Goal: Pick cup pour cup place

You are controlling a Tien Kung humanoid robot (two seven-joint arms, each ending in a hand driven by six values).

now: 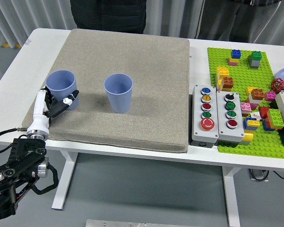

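Left hand [51, 105]: white and black, seen at the near left edge of a grey mat [146, 71]; its fingers [66, 100] are curled against the near side of the left cup [62, 88], though a firm grasp cannot be confirmed. Left cup: pale blue, ribbed plastic, upright on the mat, its lower near wall hidden by the fingers. Second cup [118, 92]: same kind, upright, well apart to the fingers' right; contents are not discernible. Beyond the mat, a person's dark jacket [109, 15] is cut off at the top edge.
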